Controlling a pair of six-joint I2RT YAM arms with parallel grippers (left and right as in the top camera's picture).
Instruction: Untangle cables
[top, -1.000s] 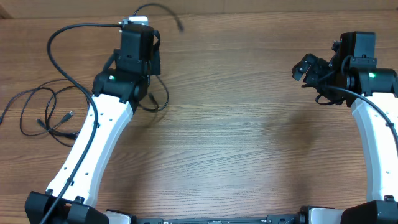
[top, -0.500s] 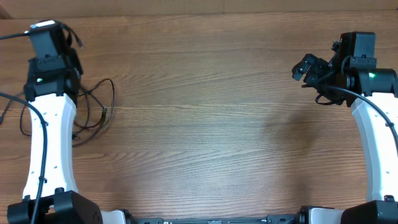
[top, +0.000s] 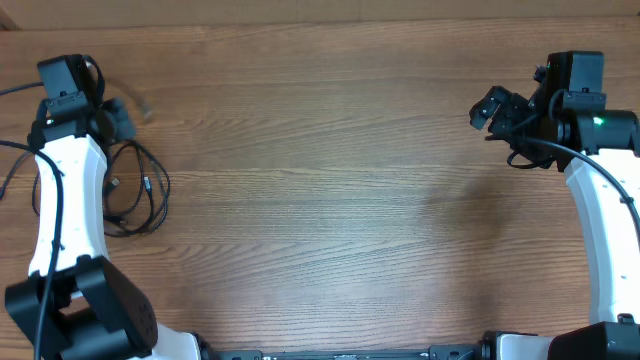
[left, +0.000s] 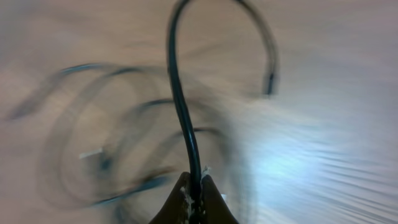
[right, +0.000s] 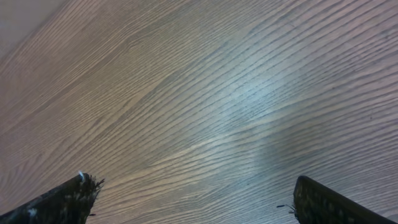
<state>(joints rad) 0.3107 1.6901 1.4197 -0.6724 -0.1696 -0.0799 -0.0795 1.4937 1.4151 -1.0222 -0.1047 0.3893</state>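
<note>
Here the left hand (top: 116, 117) sits close to the far left corner of the bench (top: 330, 210). It shows as a black gripper with blurred fingers in the overhead view. The left wrist view is also blurred, but there the left hand (left: 194, 191) is plainly clenched. Its two fingertips are pressed together on a single black cord of the cables (left: 181, 109). From that pinch the cord rises, arches over to the right and ends in a small dark tip hanging free above the wood. Behind it, fainter loops of cord lie on the bench, too smeared to count or to trace.

From overhead, the rest of the cables (top: 137, 192) lie in a loose bundle of overlapping loops along the left edge of the bench. They are just beside the white link of the left arm and partly hidden under it. Two small pale plug ends show inside the loops. Whether the strands are knotted or merely crossed cannot be told.

The right hand (top: 490, 107) is well apart from all this, toward the far right corner, and it is released. In the right wrist view the right hand (right: 196, 198) has its fingertips spread to the two lower corners. Only the wood grain of the bench shows between them.
</note>
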